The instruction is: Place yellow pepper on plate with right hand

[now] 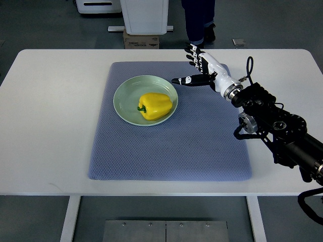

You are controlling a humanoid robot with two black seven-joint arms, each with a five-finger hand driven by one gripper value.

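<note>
Illumination: bright, even, diffuse, apparently from overhead; no single hard source evident. Shadows: soft and short; a faint one under the yellow pepper [154, 106] on the pale green plate [122, 103]; a dim one beneath the right hand [203, 69] and its black forearm on the blue-grey mat [166, 151]. Glare: mild sheen on the pepper's skin and on the white table [50, 126]; no blown-out patches. Sharpness: centre crisp, mat weave legible; floor beyond the table slightly softer. Distortion: slight bowing of the table's far edge; corners a little darker.
</note>
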